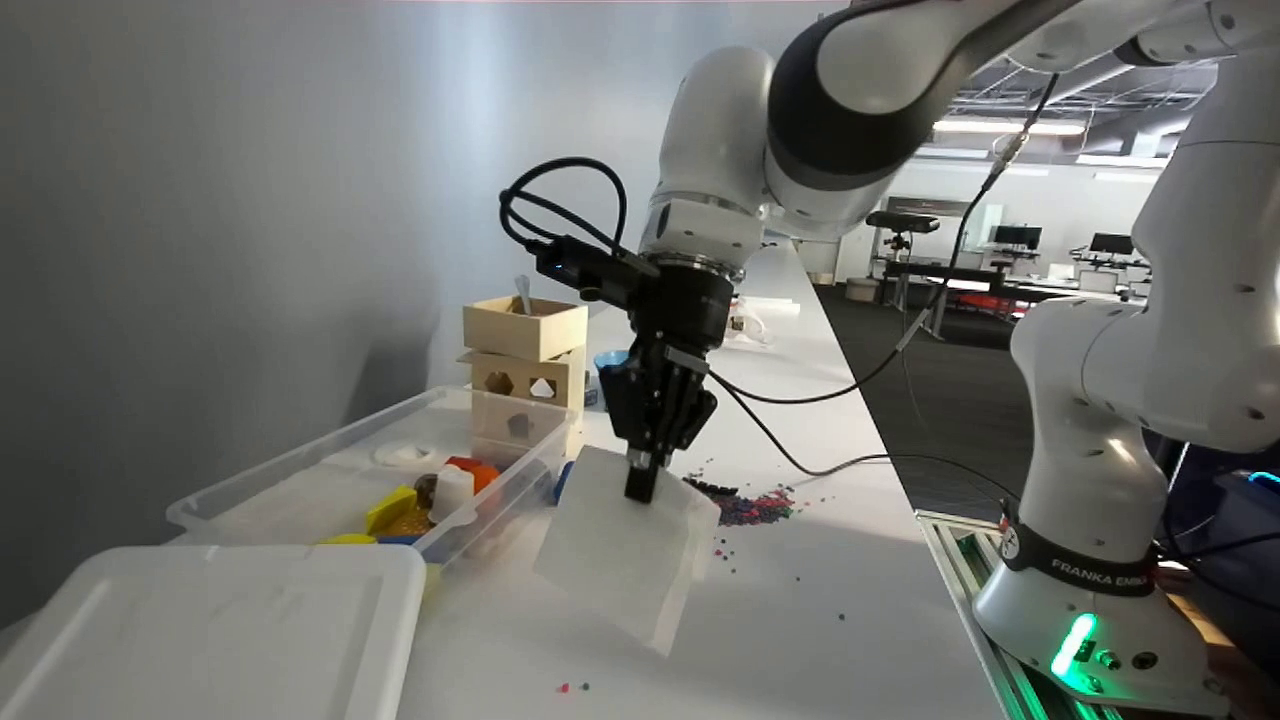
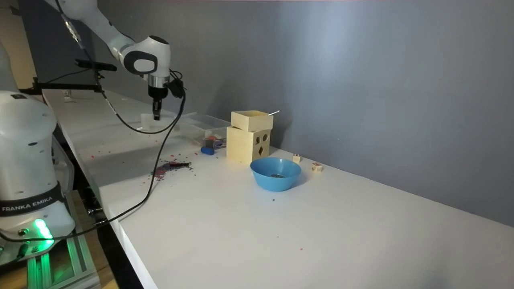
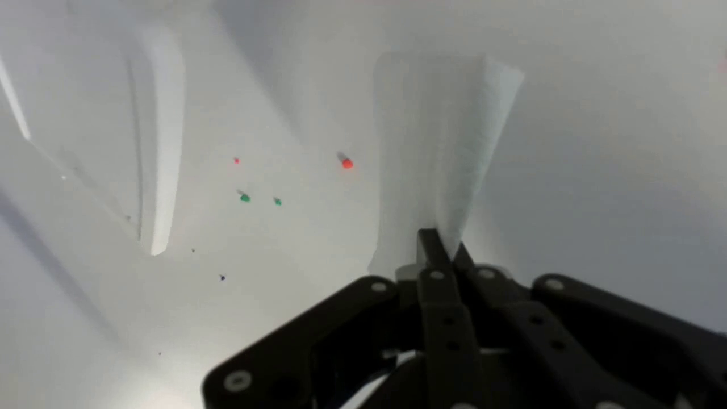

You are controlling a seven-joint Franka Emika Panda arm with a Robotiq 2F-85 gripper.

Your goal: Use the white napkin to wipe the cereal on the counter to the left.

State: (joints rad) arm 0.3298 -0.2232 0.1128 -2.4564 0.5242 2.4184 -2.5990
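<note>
The white napkin (image 1: 612, 560) hangs from my gripper (image 1: 641, 486), whose fingers are shut on one part of it. In the wrist view the napkin (image 3: 406, 142) spreads out beyond the fingertips, with a fold along its right side. Whether its lower edge touches the counter (image 1: 820, 660), I cannot tell. The main heap of cereal (image 1: 755, 508) lies on the counter apart from the napkin, with stray bits around it. In an exterior view the same cereal (image 2: 161, 170) sits nearer that camera than the gripper (image 2: 156, 116). A few coloured bits (image 3: 347, 163) show left of the napkin.
A clear bin (image 1: 215, 510) with toys stands along the wall, its white lid (image 1: 225, 630) in front. Wooden boxes (image 2: 243, 144) and a blue bowl (image 2: 275, 184) stand farther along. A dark strip (image 2: 179, 164) lies on the cereal. A black cable (image 2: 154, 176) loops over the counter.
</note>
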